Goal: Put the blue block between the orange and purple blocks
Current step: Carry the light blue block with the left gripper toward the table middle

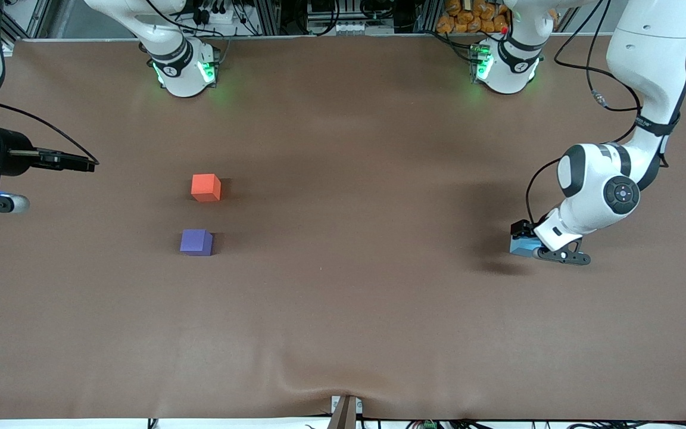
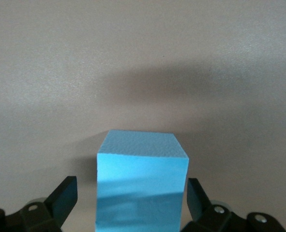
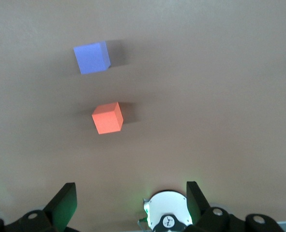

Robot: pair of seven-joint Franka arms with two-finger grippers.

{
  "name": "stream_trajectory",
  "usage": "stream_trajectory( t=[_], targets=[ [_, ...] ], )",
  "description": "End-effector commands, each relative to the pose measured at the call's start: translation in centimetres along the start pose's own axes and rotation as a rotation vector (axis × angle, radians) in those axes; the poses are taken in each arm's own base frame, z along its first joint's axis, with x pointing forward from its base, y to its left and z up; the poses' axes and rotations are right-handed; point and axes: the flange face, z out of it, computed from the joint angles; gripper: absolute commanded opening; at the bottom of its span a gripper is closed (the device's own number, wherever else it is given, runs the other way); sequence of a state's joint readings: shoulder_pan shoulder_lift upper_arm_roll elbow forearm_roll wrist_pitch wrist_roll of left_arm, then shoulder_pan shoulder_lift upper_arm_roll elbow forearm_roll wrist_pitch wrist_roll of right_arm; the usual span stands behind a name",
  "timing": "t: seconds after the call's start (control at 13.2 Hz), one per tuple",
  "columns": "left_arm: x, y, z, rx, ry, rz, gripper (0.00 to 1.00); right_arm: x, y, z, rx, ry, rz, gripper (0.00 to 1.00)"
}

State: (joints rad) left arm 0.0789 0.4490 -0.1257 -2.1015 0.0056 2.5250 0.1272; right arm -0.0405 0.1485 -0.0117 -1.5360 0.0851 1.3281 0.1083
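The blue block rests on the brown table near the left arm's end. My left gripper is down around it and open. In the left wrist view the blue block sits between the fingers of the left gripper, with a small gap on each side. Toward the right arm's end sits the orange block, and the purple block lies nearer the front camera, a short gap apart. My right gripper waits in the air at the right arm's end, open and empty. Its wrist view shows the right gripper, orange block and purple block.
Both arm bases stand along the table's edge farthest from the front camera: the right arm's base and the left arm's base. The brown cloth has a wrinkle at its near edge.
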Motion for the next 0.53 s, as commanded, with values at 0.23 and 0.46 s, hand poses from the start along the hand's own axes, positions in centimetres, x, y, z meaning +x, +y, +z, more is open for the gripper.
stream_trajectory(
  t=[0.23, 0.46],
  targets=[
    [0.8, 1.4, 0.2, 0.005, 0.018, 0.057, 0.01, 0.5, 1.9, 0.5, 0.035, -0.03, -0.012, 0.39],
    [2.6, 4.0, -1.9, 0.012, 0.061, 0.11, 0.0, 0.7, 2.9, 0.6, 0.064, -0.031, -0.043, 0.0]
  ],
)
